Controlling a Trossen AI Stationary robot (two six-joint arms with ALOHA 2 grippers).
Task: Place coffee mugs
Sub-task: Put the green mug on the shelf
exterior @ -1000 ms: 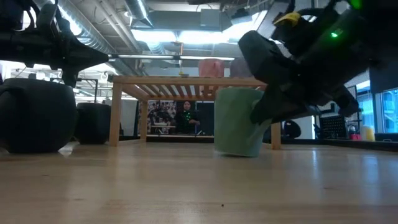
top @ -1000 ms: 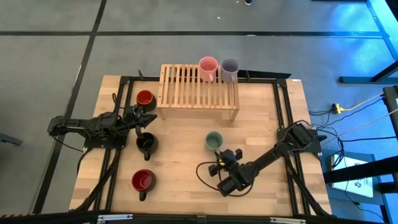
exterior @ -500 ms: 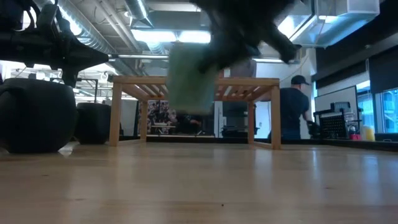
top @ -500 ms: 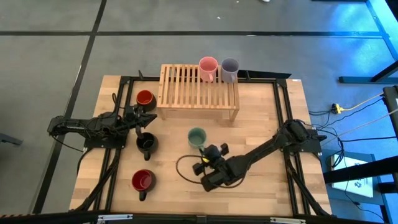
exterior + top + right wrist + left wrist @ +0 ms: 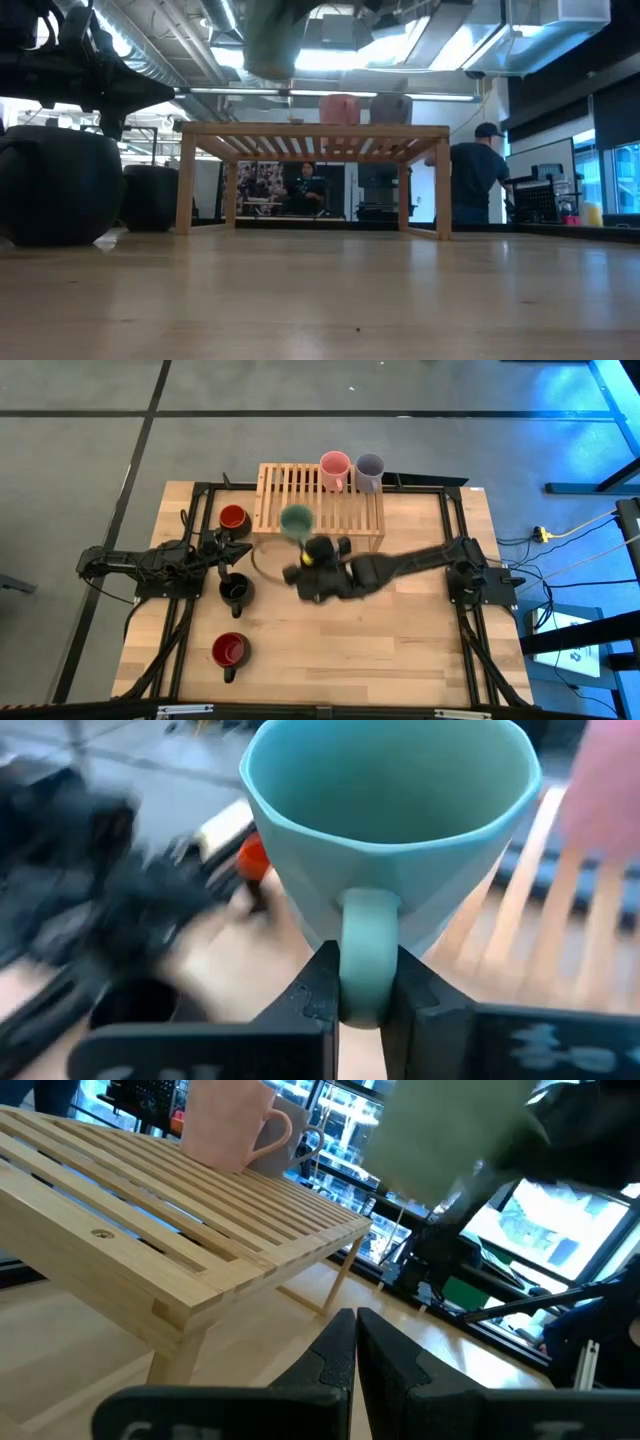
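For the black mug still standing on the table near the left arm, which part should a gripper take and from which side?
Judging by its pose, the black mug stands upright with its mouth open to the overhead camera and its handle toward the table's front edge. Best is probably to pinch the handle, coming in from the front edge side, the way the right gripper holds the green mug by its handle. The left gripper waits just behind it.

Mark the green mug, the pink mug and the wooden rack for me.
green mug (image 5: 385, 795): right wrist view, on its inner wall below the rim.
pink mug (image 5: 334, 465): high view, on its open top.
wooden rack (image 5: 300, 495): high view, on the bare slats at the middle of its top.
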